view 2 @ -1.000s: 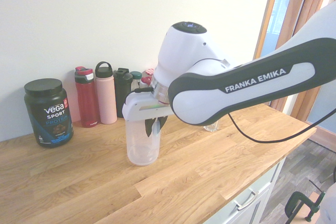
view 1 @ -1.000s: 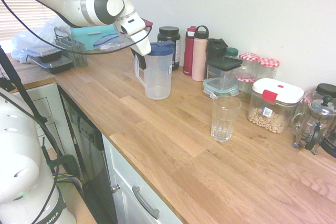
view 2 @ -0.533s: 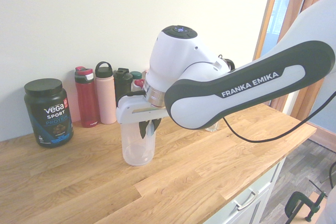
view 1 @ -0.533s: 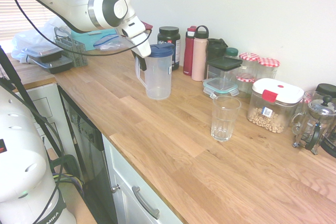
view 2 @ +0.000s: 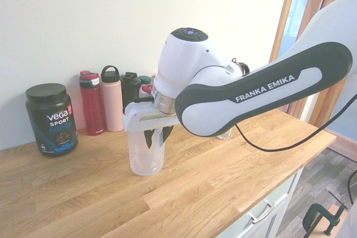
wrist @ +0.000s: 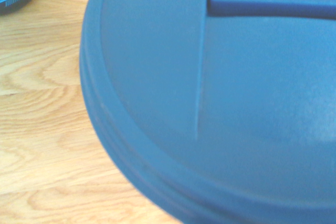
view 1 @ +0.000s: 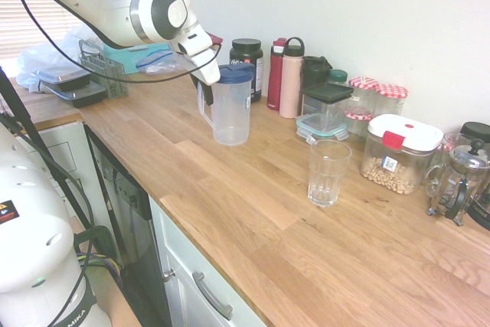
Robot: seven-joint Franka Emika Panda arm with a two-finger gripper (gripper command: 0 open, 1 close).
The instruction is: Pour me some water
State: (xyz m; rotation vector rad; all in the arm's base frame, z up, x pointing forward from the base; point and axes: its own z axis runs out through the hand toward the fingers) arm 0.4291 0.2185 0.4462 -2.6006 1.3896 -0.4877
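Clear plastic pitcher w/ blue lid [view 1: 230, 105] is standing upright on the wooden table [view 1: 253, 212], upper-centre of first ext. view. White arm's gripper [view 1: 205, 91] is sitting at the pitcher's handle side, just left of it and under the lid rim; fingers [view 2: 149, 139] are looking nearly closed around the handle, but they're opening, letting go. Empty clear drinking glass [view 1: 328, 172] is waiting well apart, to the lower right of the pitcher, so the pour will prob. need a carry that way.

Oak worktop [view 1: 253, 212], white wall [view 1: 344, 5], blinds [view 1: 31, 24], white cabinets [view 1: 191, 281].
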